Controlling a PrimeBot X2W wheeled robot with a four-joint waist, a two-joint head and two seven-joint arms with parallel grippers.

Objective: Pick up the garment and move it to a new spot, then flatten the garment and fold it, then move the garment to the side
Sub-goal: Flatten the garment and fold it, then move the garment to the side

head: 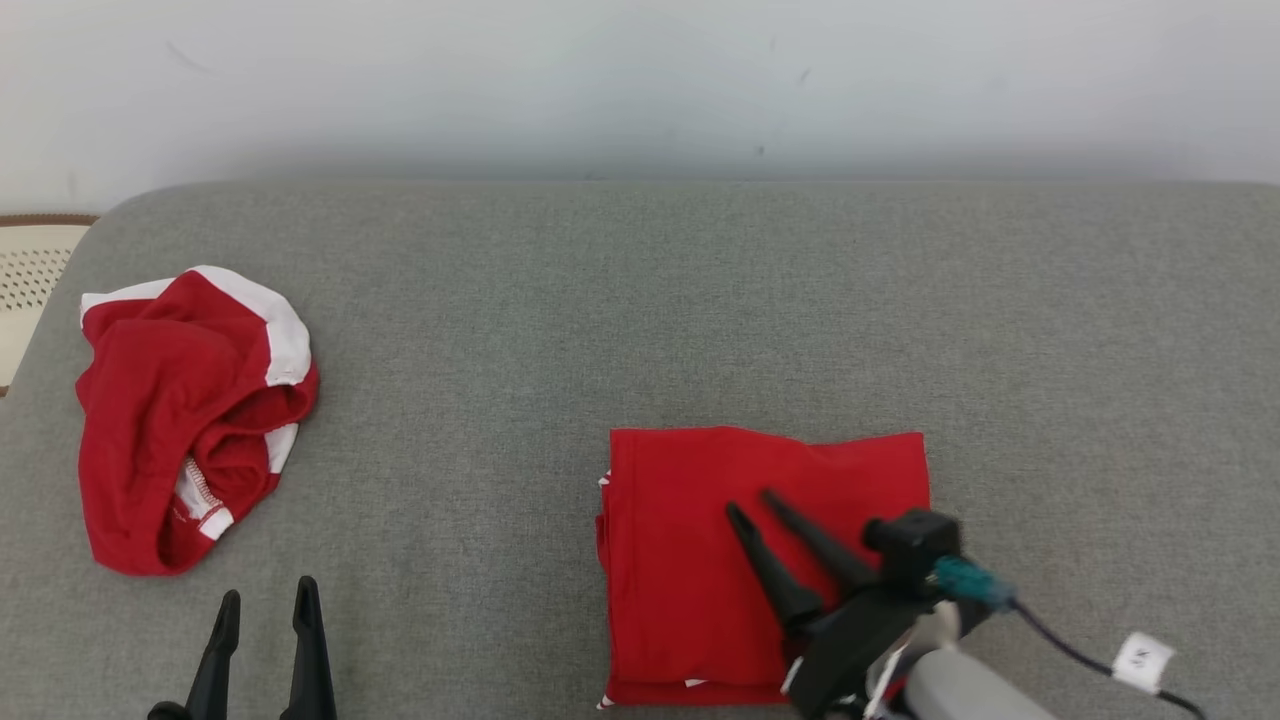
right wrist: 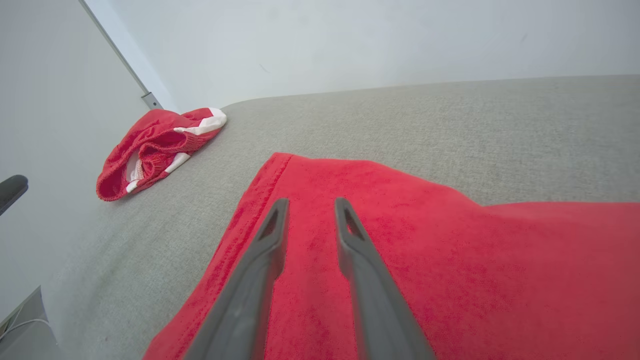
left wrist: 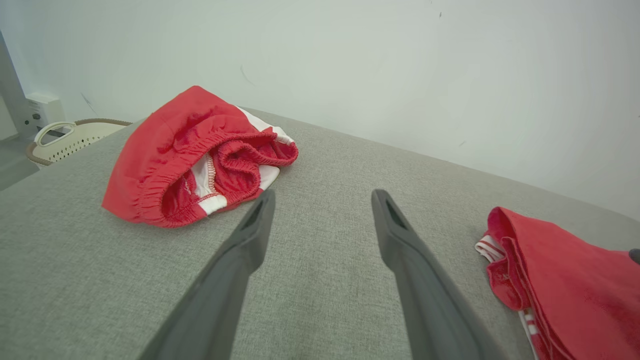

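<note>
Hovering right gripper (head: pixel 752 503), slightly parted, empty, over folded garment (head: pixel 680 560); left gripper (head: pixel 268 597) spread wide. Judging soft, limp: advising pinching all layers at edge.

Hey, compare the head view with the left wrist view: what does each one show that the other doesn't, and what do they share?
Head view's extras: the folded garment as a whole rectangle, the right gripper over it, and a white cable tag. Left wrist view's extras: a white wall box and the pale basket's handle. Shared: the folded garment, the crumpled garment, the grey cushion, the basket and the open left gripper.
</note>
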